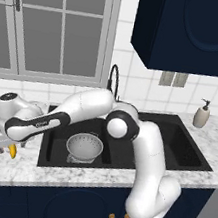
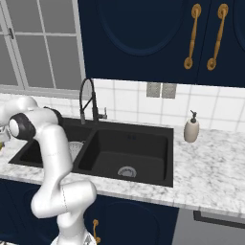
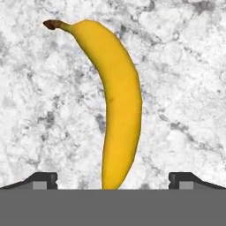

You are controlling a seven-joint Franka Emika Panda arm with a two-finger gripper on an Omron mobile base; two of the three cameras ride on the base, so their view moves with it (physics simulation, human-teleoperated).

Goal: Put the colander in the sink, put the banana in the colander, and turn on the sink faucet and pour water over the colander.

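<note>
The colander (image 1: 85,146) stands upright in the left basin of the black sink (image 1: 193,159), and the arm partly hides the colander (image 2: 74,148) in the right base view. On the marbled counter left of the sink lies the yellow banana (image 1: 12,151). My gripper (image 1: 6,148) hangs low right over it, open. In the hand view the banana (image 3: 119,101) runs lengthwise between the two spread fingertips (image 3: 42,178), with stone showing on both sides of it. The black faucet (image 1: 114,79) rises behind the sink. The water is out of view.
A beige soap dispenser (image 1: 202,115) stands on the counter right of the sink. A window sits behind the left counter and dark blue cabinets (image 1: 196,30) hang above the sink. My arm stretches across the left basin.
</note>
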